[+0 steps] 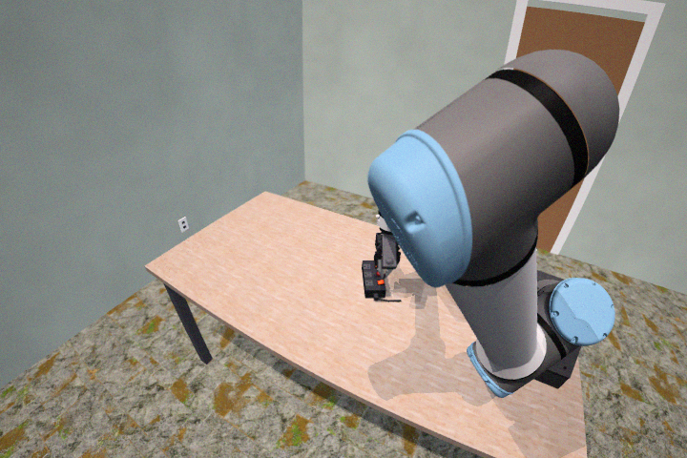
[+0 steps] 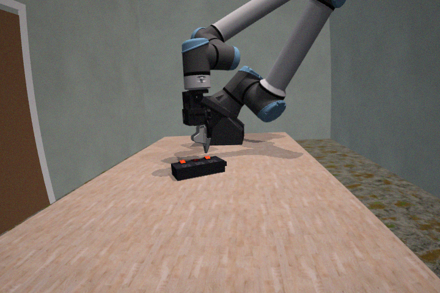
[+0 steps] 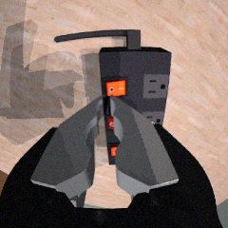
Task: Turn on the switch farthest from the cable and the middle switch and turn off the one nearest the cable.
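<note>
A black power strip (image 2: 198, 166) (image 3: 90, 35) lies right way up on the wooden table, with its cable at the top in the wrist view. It has three red switches in a row. The switch nearest the cable (image 3: 116, 87) glows bright orange. The middle switch (image 3: 110, 123) looks darker and is partly hidden by my fingers. The farthest switch (image 3: 114, 151) shows orange between the fingers. My gripper (image 3: 107, 97) is shut and empty, fingertips pointing down a little above the strip, just below the nearest switch. It also shows in the exterior view (image 2: 206, 149) and the top view (image 1: 383, 265).
The arm's base (image 1: 523, 356) stands on the table's near right end. A brown door (image 1: 576, 64) is behind it. The strip (image 1: 372, 280) sits near the table's middle.
</note>
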